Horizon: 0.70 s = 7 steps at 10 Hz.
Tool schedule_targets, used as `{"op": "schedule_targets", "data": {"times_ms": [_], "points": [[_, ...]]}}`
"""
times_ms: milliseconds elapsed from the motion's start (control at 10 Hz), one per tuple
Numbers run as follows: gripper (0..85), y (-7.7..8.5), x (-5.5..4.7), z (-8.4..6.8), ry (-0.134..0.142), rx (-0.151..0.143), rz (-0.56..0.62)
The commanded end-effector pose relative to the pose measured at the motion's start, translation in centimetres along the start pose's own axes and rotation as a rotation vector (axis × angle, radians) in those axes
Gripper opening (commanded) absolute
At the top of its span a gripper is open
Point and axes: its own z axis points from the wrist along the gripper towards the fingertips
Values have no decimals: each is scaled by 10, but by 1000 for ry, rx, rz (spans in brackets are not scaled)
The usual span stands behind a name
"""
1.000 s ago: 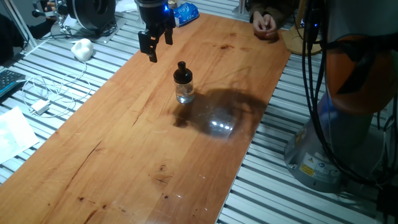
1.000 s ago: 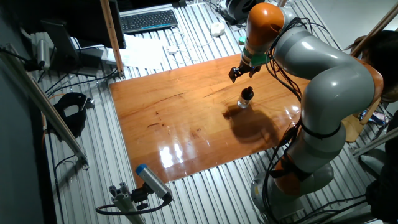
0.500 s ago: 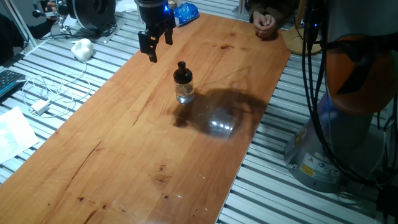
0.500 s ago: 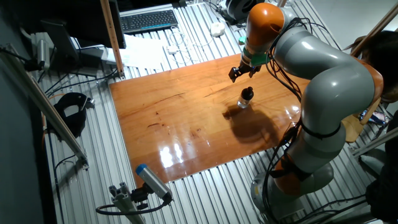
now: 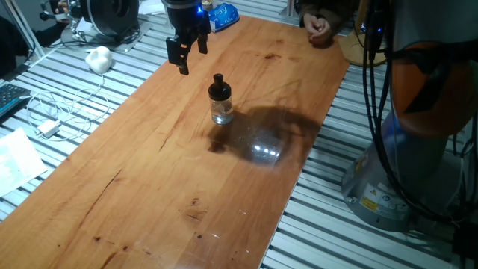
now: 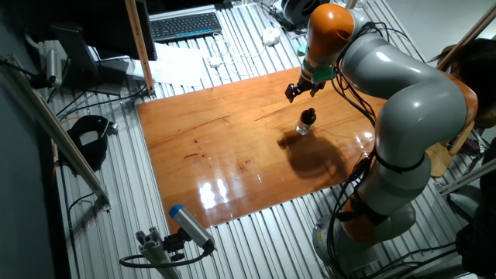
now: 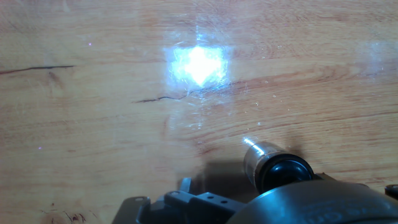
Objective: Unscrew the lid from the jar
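The small clear glass jar (image 5: 221, 112) stands upright near the middle of the wooden table (image 5: 149, 179), with its black knobbed lid (image 5: 218, 87) on top. My gripper (image 5: 193, 61) hangs in the air above the table, beside the jar and apart from it, open with nothing between its fingers. From the other fixed view the gripper (image 6: 299, 94) is up and left of the jar (image 6: 305, 129) and lid (image 6: 308, 116). The hand view looks down on the table, with the jar (image 7: 256, 155) and its lid (image 7: 283, 174) at the bottom edge. The fingers show there too.
A person's hand (image 5: 317, 28) rests at the table's far end. A blue packet (image 5: 221, 16) lies by the far corner. A white object (image 5: 98, 58), cables and paper lie on the slatted bench to the left. A keyboard (image 6: 184, 25) sits beyond the table.
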Motion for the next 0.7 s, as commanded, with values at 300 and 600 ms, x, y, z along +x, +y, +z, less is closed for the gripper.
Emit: {"op": "schedule_targets", "data": {"times_ms": [300,600], "points": [[0,-6,10,-10,184,-12,2047],[0,-4,14,-9,195,-11,2058]]}}
